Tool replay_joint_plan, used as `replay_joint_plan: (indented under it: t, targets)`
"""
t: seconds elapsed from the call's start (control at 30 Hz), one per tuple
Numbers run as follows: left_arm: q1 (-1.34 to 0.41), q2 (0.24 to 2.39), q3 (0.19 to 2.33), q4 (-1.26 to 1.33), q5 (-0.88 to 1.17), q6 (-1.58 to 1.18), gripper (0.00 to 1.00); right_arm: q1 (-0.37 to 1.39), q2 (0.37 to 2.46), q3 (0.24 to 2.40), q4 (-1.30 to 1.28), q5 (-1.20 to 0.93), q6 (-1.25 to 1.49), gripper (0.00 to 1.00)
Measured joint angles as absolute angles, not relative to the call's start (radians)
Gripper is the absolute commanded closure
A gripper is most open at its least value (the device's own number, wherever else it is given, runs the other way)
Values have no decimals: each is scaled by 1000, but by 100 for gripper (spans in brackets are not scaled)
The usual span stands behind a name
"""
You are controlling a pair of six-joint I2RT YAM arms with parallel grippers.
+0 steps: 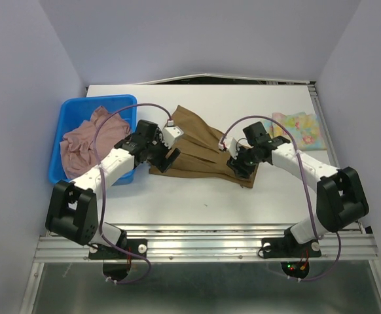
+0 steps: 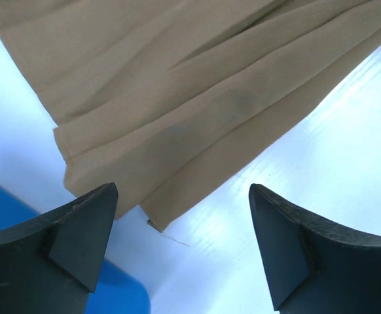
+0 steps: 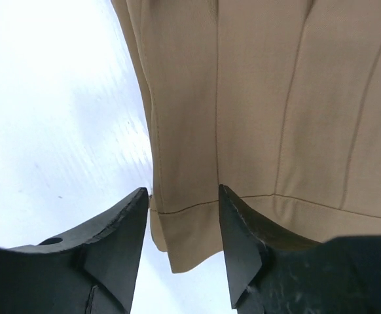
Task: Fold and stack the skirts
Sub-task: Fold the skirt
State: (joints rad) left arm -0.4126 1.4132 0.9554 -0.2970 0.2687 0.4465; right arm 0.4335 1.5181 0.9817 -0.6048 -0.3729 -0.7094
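My left gripper (image 2: 182,190) hangs released, its fingers spread wide over the near left corner of the brown pleated skirt (image 1: 200,147), where a loose thread trails off the hem onto the white counter (image 1: 177,196). My right gripper (image 3: 182,196) is also unclenched, though its gap is narrower, and the skirt's stitched waistband corner on the right side lies in that gap; it grasps nothing that I can see. The brown skirt lies spread flat in the middle of the counter, fanned toward the left. The dusty pink skirt (image 1: 89,137) sits crumpled inside the blue bin (image 1: 72,108) at the left, just beside my left arm. The yellow-blue flowered skirt (image 1: 302,131) lies folded flat near the far right corner, apart from the brown one. The counter is glossy (the overhead light smears across it in my wrist views), and plain pale lavender walls (image 1: 197,39) close it in on three sides, with a metal rail (image 1: 203,245) along the near edge.
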Motion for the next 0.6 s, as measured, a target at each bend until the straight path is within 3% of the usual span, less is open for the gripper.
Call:
replay_joint_plan:
  t: [0.23,0.37,0.6]
  targets:
    - [-413,1401,931,-298,314,401,29,393,1502,1093,-659,-463,-664,54]
    - [-413,1412,931,-294,319,364,43,352,1600,1200,-657,-467,-657,60]
    - [-413,1573,951,-306,290,329,57,349,1782,1180,-640,-351,-670,62]
